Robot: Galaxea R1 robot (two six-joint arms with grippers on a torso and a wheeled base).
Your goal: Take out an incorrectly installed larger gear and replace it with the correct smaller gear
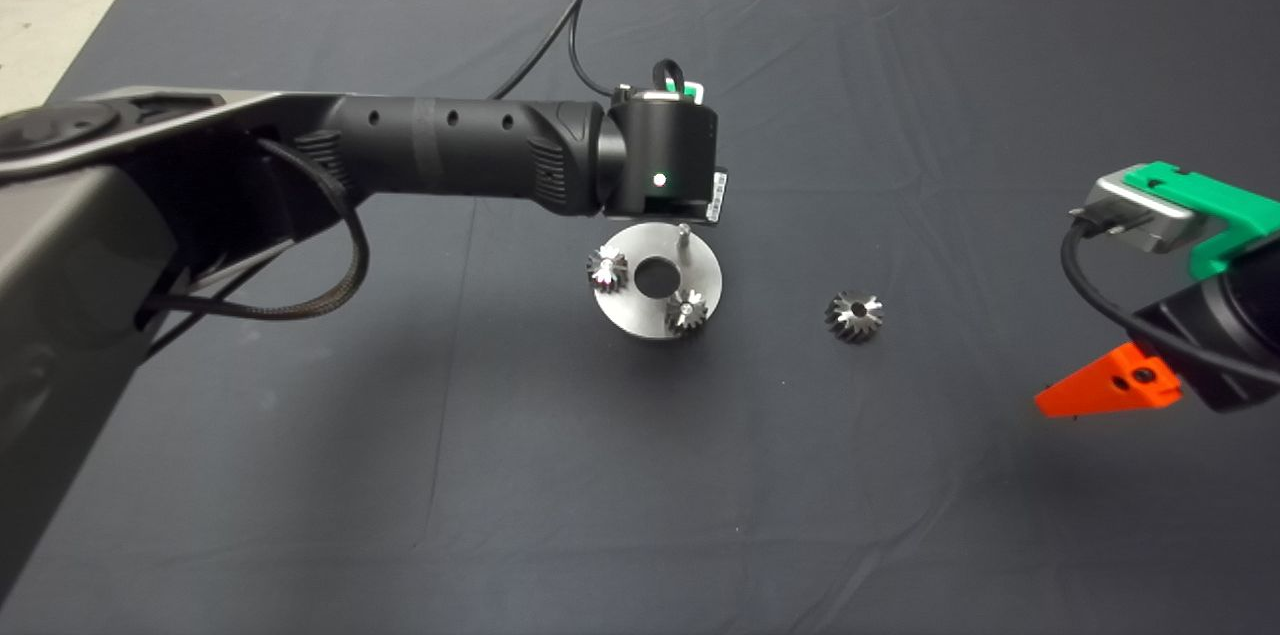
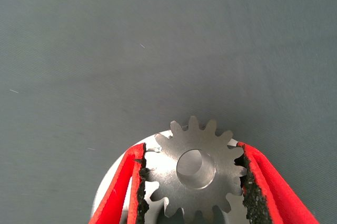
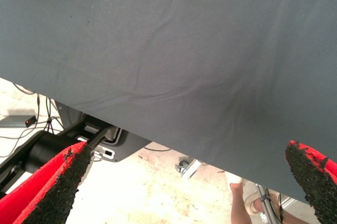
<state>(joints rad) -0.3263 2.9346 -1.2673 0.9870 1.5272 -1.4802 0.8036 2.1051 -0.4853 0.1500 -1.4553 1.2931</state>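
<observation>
1. Tabletop (image 1: 300, 475) under a dark wrinkled mat (image 1: 900, 65); pale floor shows past its far edge.
2. Left arm (image 1: 440, 150) reaches in across the mat, wrist parked directly over the far edge of the steel disc. Black cable (image 1: 580, 5) loops up off the wrist.
3. Right gripper (image 1: 1100, 390) sits at the right edge of the mat, well apart from the parts. Jaws wide open, nothing between them; one red finger (image 1: 1095, 387) points toward the centre. Its wrist camera shows both pads (image 3: 58, 192) spread over bare mat, with the mat's edge, floor, robot base and a person's foot (image 3: 247, 197) beyond.
4. Round steel disc (image 1: 640, 320) lies flat at mat centre, big centre hole. A thin bare pin (image 1: 683, 237) stands upright on its far side, just below the left wrist.
5. Larger gear (image 1: 853, 316), dark bevel type, lies loose on the mat to the right of the disc, near it but not touching, off any pin.
6. Two small gears seated on the disc: one at the left rim (image 1: 606, 268), one at the near-right rim (image 1: 687, 310).
7. Smaller gear (image 2: 196, 174) is in the left gripper (image 2: 194, 179): jaws narrowed to gear width, a black pad (image 2: 141, 184) pressed into the teeth on each side. Flat bright face toward the camera, bore visible, hanging above the disc rim (image 2: 113, 174). Hidden under the wrist in the head view, so whether it lines up with the pin — cannot tell.
</observation>
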